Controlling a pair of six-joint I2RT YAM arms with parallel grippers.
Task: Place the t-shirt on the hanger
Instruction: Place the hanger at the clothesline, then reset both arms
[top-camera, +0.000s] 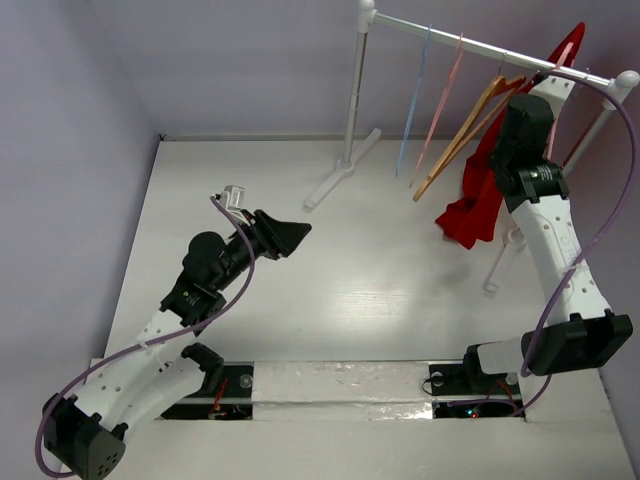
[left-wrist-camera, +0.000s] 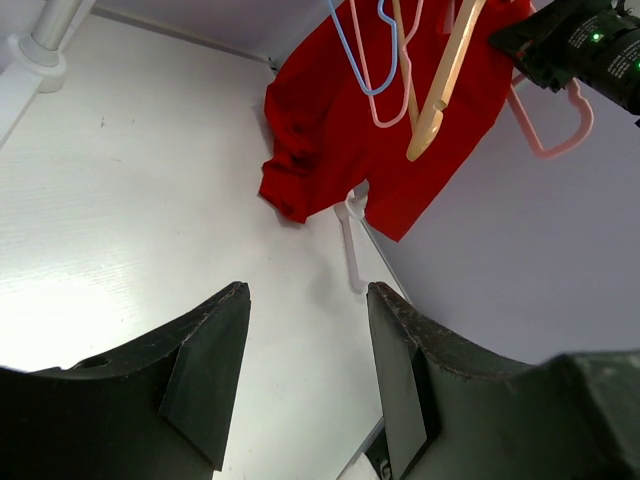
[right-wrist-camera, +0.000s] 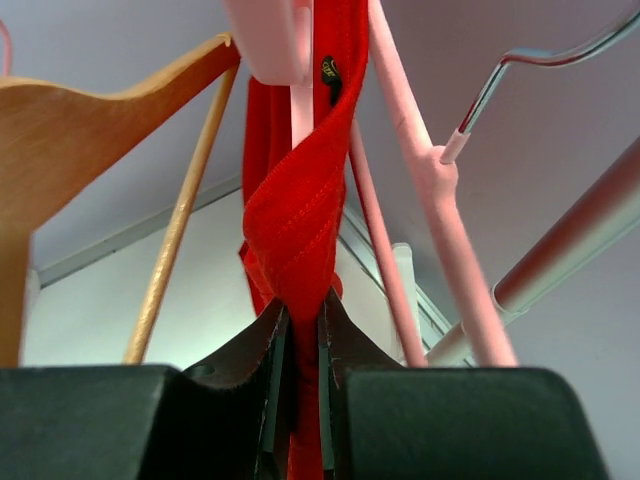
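Note:
The red t-shirt (top-camera: 478, 200) hangs bunched from the right end of the rack rail, its lower part dangling above the table. My right gripper (right-wrist-camera: 300, 312) is raised to the rail and shut on a twisted strip of the t-shirt (right-wrist-camera: 300, 200). That strip runs up over a pale pink hanger (right-wrist-camera: 440, 200), whose pink loop (left-wrist-camera: 560, 140) shows beside the shirt in the left wrist view. My left gripper (top-camera: 290, 238) hovers well above the middle of the table, open and holding nothing, and points toward the t-shirt (left-wrist-camera: 330, 130).
A white rack stands at the back right with its rail (top-camera: 480, 42), post (top-camera: 352, 100) and foot (top-camera: 335, 180). On the rail hang a light-blue hanger (top-camera: 415, 100), another pink hanger (top-camera: 445, 100) and an orange-tan wooden hanger (top-camera: 470, 125). Walls close the left and back.

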